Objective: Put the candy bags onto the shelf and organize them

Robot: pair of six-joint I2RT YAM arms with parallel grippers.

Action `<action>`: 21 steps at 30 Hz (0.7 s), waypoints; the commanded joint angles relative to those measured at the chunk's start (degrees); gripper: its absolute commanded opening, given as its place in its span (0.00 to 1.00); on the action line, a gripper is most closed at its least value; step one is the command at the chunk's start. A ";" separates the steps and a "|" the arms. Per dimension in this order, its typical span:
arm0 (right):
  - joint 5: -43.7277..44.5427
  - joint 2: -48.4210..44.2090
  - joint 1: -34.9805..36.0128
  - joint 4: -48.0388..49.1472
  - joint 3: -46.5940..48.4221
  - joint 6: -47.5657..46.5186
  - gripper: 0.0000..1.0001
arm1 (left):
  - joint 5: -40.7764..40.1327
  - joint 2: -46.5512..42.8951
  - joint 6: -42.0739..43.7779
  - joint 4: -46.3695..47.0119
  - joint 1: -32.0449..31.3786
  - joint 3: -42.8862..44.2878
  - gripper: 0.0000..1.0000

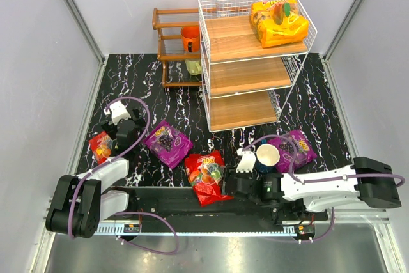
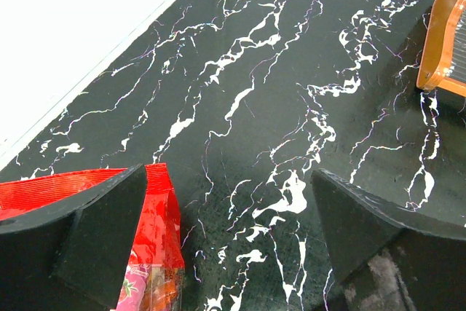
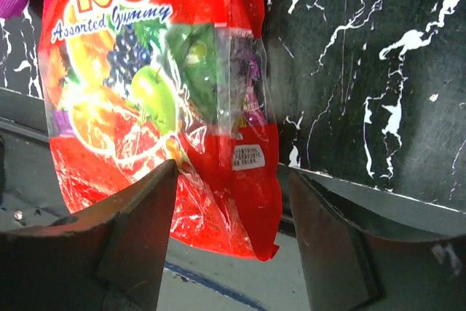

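**A:** Where is the right gripper (image 3: 233, 172)?

**B:** Low at the near edge of the table (image 1: 319, 103), pointing left, with its fingers spread wide and gripping nothing. The middle red bag (image 3: 160, 71) lies flat right at it. The bag's near right corner sits in the gap, with one finger over its printed face and the other just off its edge. I cannot tell whether either finger touches it.

**A:** And the left gripper (image 2: 227, 176)?

**B:** It is wide open too, with table and the edge of a red bag showing in the gap. The left red bag (image 2: 156, 216) lies at its left finger and is partly hidden by it.

**A:** And the other bags?

**B:** The left purple bag (image 1: 168, 143) lies flat between the two red ones, a little farther back. The right purple bag (image 1: 295, 149) lies on the right, just beside a blue mug (image 1: 267, 156) and just beyond the right arm. The orange-yellow bag (image 1: 281, 22) lies on the top board of the shelf (image 1: 243, 76), which stands at the back of the table, well apart from both grippers.
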 commanded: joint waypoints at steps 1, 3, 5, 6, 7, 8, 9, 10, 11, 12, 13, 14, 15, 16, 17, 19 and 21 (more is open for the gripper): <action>13.92 1.16 5.47 4.52 -1.56 8.13 0.70 | 0.68 -0.19 0.48 3.35 -0.23 0.42 0.99; 15.52 1.78 6.87 5.13 -1.56 9.20 0.71 | 0.68 -0.19 0.39 3.35 -0.15 0.51 0.99; 16.76 2.75 7.67 7.14 -2.17 10.34 0.72 | 0.59 -0.11 0.48 3.35 -0.15 0.42 0.99; 16.84 3.10 8.28 8.11 -2.44 10.52 0.72 | 0.68 -0.11 0.48 3.44 -0.15 0.42 0.99; 16.85 4.06 8.64 10.04 -2.88 11.57 0.72 | 0.59 -0.11 0.48 3.44 -0.15 0.51 0.99; 16.76 4.51 8.99 11.19 -3.75 12.10 0.72 | 0.59 -0.19 0.48 3.35 -0.15 0.51 0.99; 16.84 5.03 9.25 12.76 -4.37 12.37 0.72 | 0.51 -0.19 0.48 3.35 -0.15 0.42 0.99; 16.41 6.17 9.60 16.78 -4.90 12.28 0.72 | 0.51 -0.19 0.39 3.35 -0.15 0.51 0.99; 16.14 6.79 9.61 19.09 -6.21 11.93 0.69 | 0.33 -0.37 0.39 3.44 -0.15 -0.01 0.99; 15.88 7.32 9.61 24.24 -6.83 11.49 0.66 | -0.02 -1.15 0.21 3.87 -0.15 -0.37 0.99; 15.27 8.45 9.70 25.69 -7.36 10.88 0.54 | -0.02 -1.77 0.30 4.49 -0.15 -0.72 0.99; 15.18 8.81 9.70 26.14 -7.19 10.96 0.46 | 0.15 -2.65 0.47 4.58 -0.15 -1.59 0.99; 15.18 9.08 9.70 25.18 -6.75 10.87 0.39 | 0.85 -5.00 0.74 4.58 -0.15 -2.04 0.99; 15.26 9.34 9.70 24.22 -5.71 10.96 0.20 | 1.21 -6.33 0.83 4.41 -0.15 -2.56 0.99; 15.44 9.26 9.70 23.07 -5.26 11.05 0.12 | 1.21 -7.56 1.09 4.32 -0.15 -3.44 0.99; 16.23 8.47 9.70 18.69 -3.77 11.23 0.03 | 1.65 -11.78 1.27 1.61 -0.23 -3.80 0.99; 16.84 7.59 9.70 14.13 -2.97 11.40 0.00 | 0.17 -16.16 0.66 -1.64 -1.11 -2.66 0.99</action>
